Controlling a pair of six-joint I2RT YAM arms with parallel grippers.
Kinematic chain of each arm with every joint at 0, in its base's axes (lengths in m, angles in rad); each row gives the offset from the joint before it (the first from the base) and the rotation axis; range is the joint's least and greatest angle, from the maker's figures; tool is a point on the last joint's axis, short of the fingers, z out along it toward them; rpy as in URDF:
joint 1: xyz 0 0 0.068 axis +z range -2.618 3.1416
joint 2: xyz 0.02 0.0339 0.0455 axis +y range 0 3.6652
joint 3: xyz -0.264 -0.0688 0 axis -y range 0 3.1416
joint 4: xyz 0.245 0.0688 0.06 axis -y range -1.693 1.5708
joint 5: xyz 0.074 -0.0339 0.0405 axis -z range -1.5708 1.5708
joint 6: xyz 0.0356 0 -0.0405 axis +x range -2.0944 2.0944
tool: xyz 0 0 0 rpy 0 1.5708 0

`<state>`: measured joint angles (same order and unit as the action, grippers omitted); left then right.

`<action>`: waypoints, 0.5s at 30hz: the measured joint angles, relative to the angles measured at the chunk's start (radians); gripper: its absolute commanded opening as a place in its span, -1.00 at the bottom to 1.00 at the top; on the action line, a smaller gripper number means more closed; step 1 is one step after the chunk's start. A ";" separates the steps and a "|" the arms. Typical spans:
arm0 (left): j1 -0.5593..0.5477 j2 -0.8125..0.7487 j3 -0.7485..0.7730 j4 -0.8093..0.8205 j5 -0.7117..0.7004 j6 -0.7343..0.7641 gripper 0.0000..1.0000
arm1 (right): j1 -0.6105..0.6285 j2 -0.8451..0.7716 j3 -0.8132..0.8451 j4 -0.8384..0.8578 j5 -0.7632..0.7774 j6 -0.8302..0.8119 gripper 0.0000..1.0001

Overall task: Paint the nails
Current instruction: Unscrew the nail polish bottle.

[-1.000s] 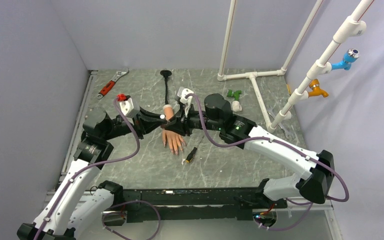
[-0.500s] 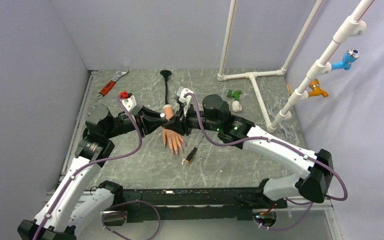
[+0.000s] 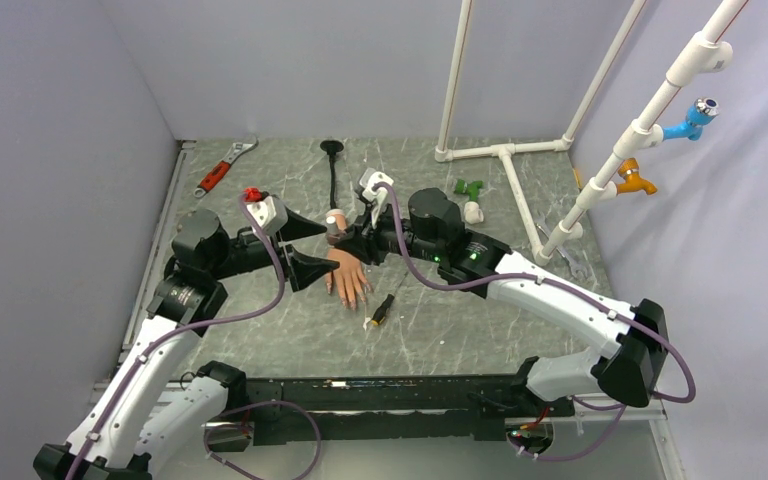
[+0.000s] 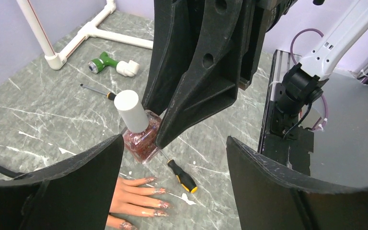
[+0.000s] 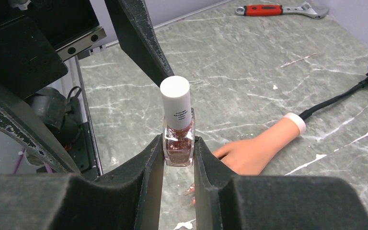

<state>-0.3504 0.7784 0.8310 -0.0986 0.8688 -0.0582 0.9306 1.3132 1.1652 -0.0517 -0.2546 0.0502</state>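
A peach mannequin hand lies palm down mid-table, its black stalk running to the back. The nails show glittery pink flecks in the left wrist view. My right gripper is shut on a square polish bottle of red glitter with a white cap, held upright above the mannequin hand's wrist. My left gripper is open, its fingers spread on either side of the bottle without touching it.
A black-and-yellow screwdriver lies just right of the mannequin fingers. A red-handled wrench sits at the back left. A white pipe frame and a green fitting stand at the back right.
My left gripper, shut at the bottle's cap a second ago, has opened wide. The right gripper still holds the bottle.
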 measured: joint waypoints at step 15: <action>0.005 -0.030 0.005 -0.050 0.013 0.076 0.51 | -0.003 -0.095 -0.051 -0.072 0.062 -0.055 -1.00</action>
<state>-0.3458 0.7483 0.8356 -0.1482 0.8814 0.0181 0.9272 1.2186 1.1141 -0.1238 -0.1928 -0.0051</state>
